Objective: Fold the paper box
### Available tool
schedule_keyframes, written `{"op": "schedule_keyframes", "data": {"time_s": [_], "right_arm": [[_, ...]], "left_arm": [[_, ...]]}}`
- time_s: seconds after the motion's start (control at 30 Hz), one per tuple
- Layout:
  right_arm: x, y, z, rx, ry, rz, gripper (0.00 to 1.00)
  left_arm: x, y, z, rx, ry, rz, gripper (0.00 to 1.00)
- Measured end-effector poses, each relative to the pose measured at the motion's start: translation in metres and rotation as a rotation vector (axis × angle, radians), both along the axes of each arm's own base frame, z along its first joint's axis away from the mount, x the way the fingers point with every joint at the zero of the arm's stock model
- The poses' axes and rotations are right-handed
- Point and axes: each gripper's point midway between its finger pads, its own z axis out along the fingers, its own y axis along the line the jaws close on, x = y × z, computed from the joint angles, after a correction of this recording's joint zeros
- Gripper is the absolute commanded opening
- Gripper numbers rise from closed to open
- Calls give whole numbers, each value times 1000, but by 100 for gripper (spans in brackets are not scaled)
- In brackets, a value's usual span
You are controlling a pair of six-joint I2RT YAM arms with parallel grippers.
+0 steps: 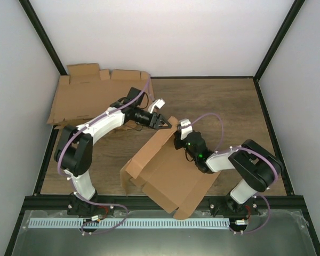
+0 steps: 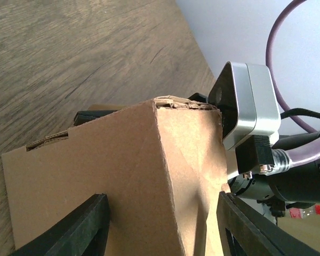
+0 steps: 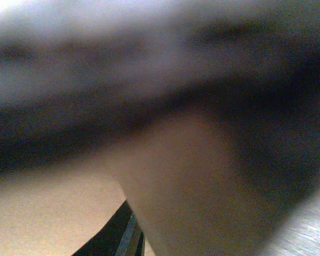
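The paper box (image 1: 165, 176) is a brown cardboard piece, partly folded, lying slantwise in the middle of the table with one wall raised at its far end. My left gripper (image 1: 165, 125) is at that raised corner. In the left wrist view its jaws stand open, and the folded corner of the paper box (image 2: 122, 170) rises between its fingers (image 2: 88, 224). My right gripper (image 1: 179, 141) is at the raised wall's right side. Blurred cardboard (image 3: 202, 186) fills the right wrist view above one dark finger (image 3: 117, 234), so its grip is unclear.
A pile of flat brown cardboard blanks (image 1: 90, 96) lies at the back left against the wall. White walls with black frame bars (image 1: 269, 50) enclose the wooden table (image 1: 224, 106). A metal rail (image 1: 149, 223) runs along the near edge.
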Motion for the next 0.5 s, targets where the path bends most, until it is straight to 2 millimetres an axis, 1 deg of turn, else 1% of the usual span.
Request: {"op": "schedule_keyframes", "data": {"time_s": [0.03,0.1,0.2,0.23,0.3,0.37,0.5], "right_arm": [[0,-1,2,0,-3,-6,18],[0,-4,6,0,-8,-17,18],[0,-7,9,-4,-14,-35,18],[0,-8,10,-5,-16,-43,18],[2,-13,12,-11,-18,-70,16],[3,-19,12,-17,-15,-103,13],[5,-32,10,-26,3,-177,9]], "left_arm": [[-1,-1,2,-3,-3,-1,60],[-2,-2,5,-9,-13,-4,69],[-3,-3,12,-8,-40,-5,94],[-5,-2,15,-5,-49,-4,99],[-6,0,27,1,-78,5,100],[-4,3,50,3,-145,22,100],[0,15,109,-4,-334,80,100]]}}
